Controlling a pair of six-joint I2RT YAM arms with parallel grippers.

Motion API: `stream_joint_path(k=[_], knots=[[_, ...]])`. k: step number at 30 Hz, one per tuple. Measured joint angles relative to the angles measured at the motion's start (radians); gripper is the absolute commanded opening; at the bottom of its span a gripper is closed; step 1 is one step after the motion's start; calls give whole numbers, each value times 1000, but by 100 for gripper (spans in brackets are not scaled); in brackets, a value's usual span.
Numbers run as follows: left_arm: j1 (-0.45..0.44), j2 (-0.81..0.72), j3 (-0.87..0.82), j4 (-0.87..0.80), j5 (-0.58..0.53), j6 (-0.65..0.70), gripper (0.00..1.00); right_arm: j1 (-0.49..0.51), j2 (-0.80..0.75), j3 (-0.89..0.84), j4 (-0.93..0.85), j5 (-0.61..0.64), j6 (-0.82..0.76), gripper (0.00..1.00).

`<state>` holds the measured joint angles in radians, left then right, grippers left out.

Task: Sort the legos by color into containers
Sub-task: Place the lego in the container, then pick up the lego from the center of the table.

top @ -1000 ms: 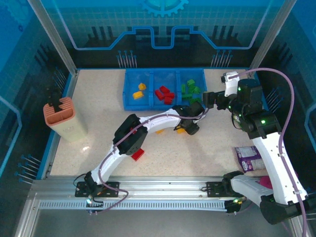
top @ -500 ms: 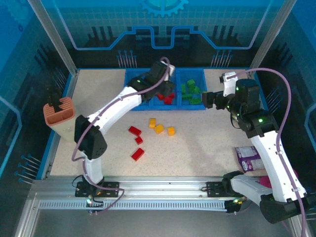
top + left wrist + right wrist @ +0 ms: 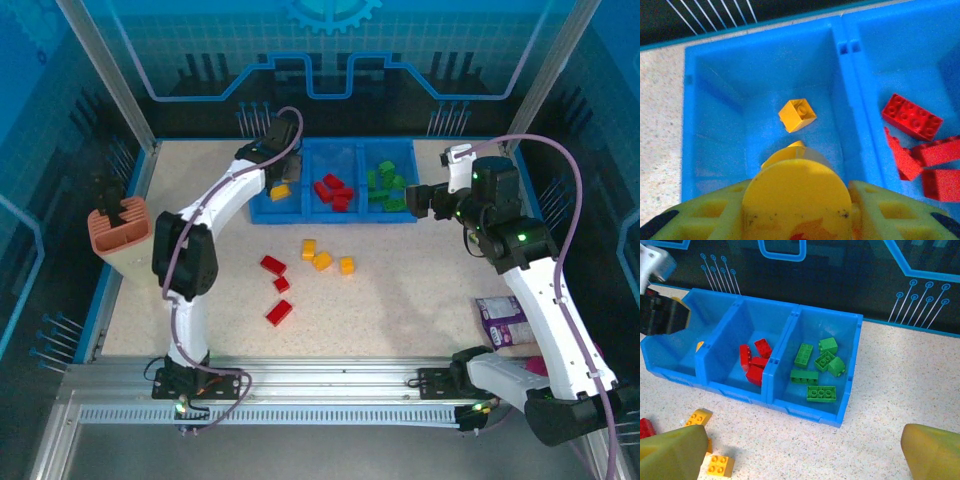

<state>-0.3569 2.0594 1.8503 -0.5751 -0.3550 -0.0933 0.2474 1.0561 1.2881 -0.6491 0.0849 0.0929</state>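
- the left gripper (image 3: 276,152) hangs over the left compartment of the blue tray (image 3: 333,216). its jaws are clamped on a yellow-orange brick (image 3: 797,197), which sits between the fingers (image 3: 715,215).
- below it in that compartment lie a small yellow brick (image 3: 797,115) and a second yellow piece (image 3: 785,151), which is half hidden behind the gripped brick.
- the middle compartment holds the red bricks (image 3: 753,362), piled touching one another. the right compartment holds six green bricks (image 3: 821,393).
- the right gripper (image 3: 804,440) hovers above the table (image 3: 420,290), just in front of the tray's right end. its jaws are spread wide with nothing between them.
- loose on the table in front of the tray are three yellow-orange legos (image 3: 322,261), close together. three red legos (image 3: 279,312) lie to their left, trailing toward the arm bases.
- a salmon-pink holder (image 3: 125,235) stands at the table's left edge.
- a purple snack packet (image 3: 503,320) lies beside the right arm, well apart from the bricks.
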Motion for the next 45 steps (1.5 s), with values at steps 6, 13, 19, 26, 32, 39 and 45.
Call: stream_joint_path(k=[6, 13, 19, 26, 32, 39, 45], knots=[[19, 151, 91, -19, 8, -39, 45, 0, 5, -5, 3, -16, 0, 100], [43, 270, 219, -51, 19, -59, 52, 0, 32, -6, 7, -26, 0, 100], [54, 290, 230, -82, 19, -67, 70, 0, 37, -6, 7, -34, 0, 100], [53, 190, 127, -62, 23, -62, 69, 0, 46, -10, 19, -59, 5, 100], [45, -39, -25, -26, 47, -61, 57, 0, 46, -20, 31, -71, 14, 100], [-109, -262, -195, -18, 68, -65, 56, 0, 45, -44, 36, -71, 16, 100], [-320, -261, -312, -51, 112, -181, 55, 0, 45, -45, 37, -70, 16, 100]])
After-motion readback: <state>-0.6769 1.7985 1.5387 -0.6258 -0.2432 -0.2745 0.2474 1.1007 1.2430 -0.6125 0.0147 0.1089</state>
